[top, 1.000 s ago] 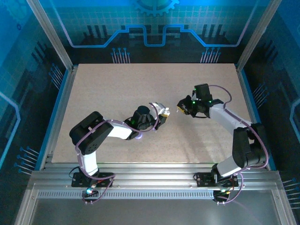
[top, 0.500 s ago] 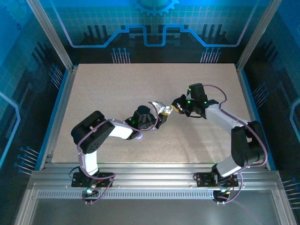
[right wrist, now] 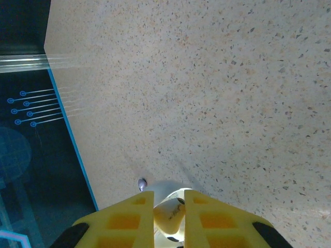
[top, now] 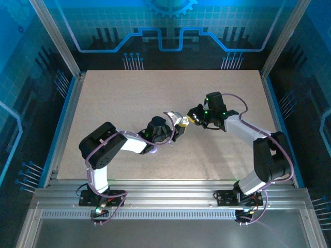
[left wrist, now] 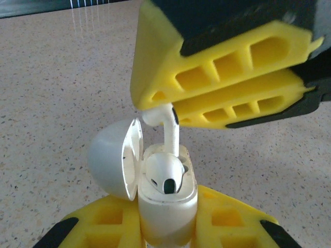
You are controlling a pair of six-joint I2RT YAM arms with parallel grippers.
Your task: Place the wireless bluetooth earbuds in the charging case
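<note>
1. Charging case, white rounded plastic [left wrist: 168, 206]: pinched in your left gripper [left wrist: 168, 223], hinged lid [left wrist: 108, 155] swung open sideways, one white earbud [left wrist: 164, 178] seated inside.
2. Your right gripper [left wrist: 160, 106] clamps second white earbud [left wrist: 171, 135] by its head, stem down at the case mouth.
3. Both meet mid-table; speckled beige tabletop [top: 129, 98] open all round, edges well apart.

Robot test cell; aluminium frame [top: 55, 39]; circuit-print panels [top: 165, 31]

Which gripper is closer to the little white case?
Left. The left gripper clamps the case; the right gripper hovers just above it, pinching an earbud.
</note>
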